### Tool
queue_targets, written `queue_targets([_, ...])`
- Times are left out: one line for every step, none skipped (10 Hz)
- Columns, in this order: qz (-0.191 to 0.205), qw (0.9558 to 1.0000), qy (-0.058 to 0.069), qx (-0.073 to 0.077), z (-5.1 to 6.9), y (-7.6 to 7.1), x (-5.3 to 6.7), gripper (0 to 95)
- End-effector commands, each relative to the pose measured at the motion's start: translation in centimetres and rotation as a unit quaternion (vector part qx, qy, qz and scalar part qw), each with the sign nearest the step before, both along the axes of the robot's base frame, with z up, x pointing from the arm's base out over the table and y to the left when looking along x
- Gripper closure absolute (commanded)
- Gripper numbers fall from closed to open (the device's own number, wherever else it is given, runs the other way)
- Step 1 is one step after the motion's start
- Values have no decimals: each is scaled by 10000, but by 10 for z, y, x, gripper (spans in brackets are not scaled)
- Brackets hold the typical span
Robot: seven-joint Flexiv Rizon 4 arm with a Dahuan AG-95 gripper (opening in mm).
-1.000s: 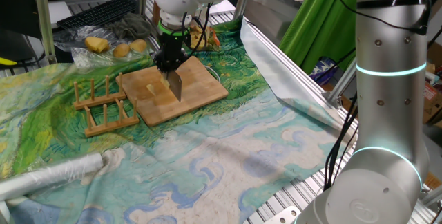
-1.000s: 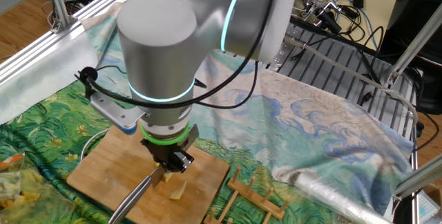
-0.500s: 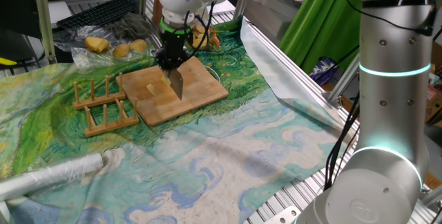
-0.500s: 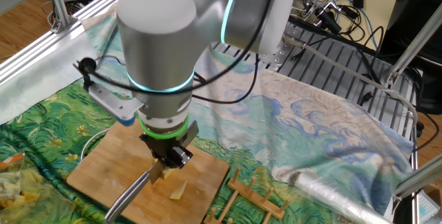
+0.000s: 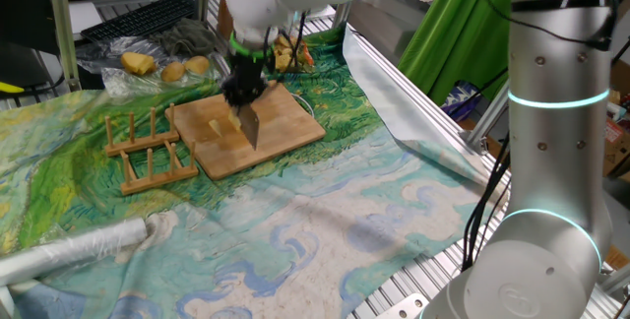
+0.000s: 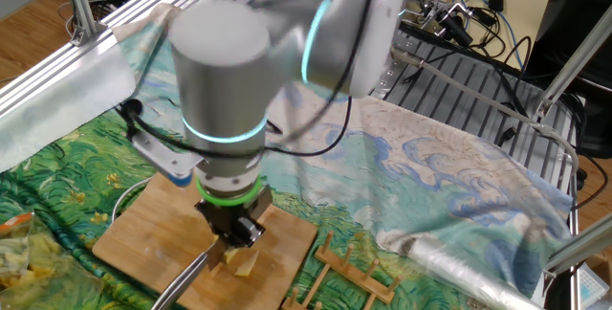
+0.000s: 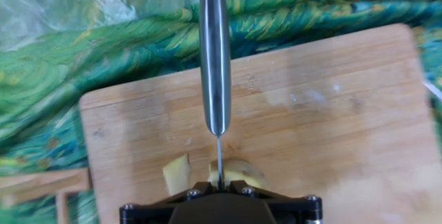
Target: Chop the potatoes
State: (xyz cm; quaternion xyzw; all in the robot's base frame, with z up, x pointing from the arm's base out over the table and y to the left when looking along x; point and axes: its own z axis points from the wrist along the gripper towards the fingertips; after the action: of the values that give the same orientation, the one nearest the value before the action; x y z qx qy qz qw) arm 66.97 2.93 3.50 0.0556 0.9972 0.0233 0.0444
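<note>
A wooden board (image 5: 290,122) lies on the green patterned cloth. On it are pale-yellow pieces of the potatoes (image 5: 218,127). My gripper (image 5: 242,91) hangs over the board's middle, shut on a steel knife (image 5: 250,129). In the hand view the gripper (image 7: 219,184) clamps the thin blade, and the round steel handle (image 7: 215,51) runs away across the board (image 7: 331,134). One potato piece (image 7: 177,174) lies left of the blade, another (image 7: 242,172) right under it. In the other fixed view the gripper (image 6: 235,235) sits low over a potato piece (image 6: 246,265) on the board (image 6: 134,238).
A wooden rack (image 5: 148,147) stands just left of the board, seen also as the rack (image 6: 349,272) in the other fixed view. A plastic bag with whole potatoes (image 5: 162,66) lies behind it. A foil roll (image 5: 79,250) rests at the front left.
The gripper with the knife has dropped lower, closer onto the potato pieces. It is blurred by motion now. The jaws stay shut on the knife.
</note>
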Motion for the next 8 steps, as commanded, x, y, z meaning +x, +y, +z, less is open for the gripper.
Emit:
queue_targets([10,9999,99,-12,-29,2,1,950])
queue_targets([-2,9998,211,-29,-16,2,0,950])
queue_targets([5,9998,193,-33,-16,1,1,950])
queue_targets([19,9998,199,-37,-16,1,1,950])
queue_targets([22,9998,214,-39,-13,1,2,950])
queue_targets([26,9997,216,-53,-11,1,2,950])
queue_targets([47,9995,291,-102,-7,0,1,950])
queue_targets([49,9992,368,-120,6,-2,-1,950])
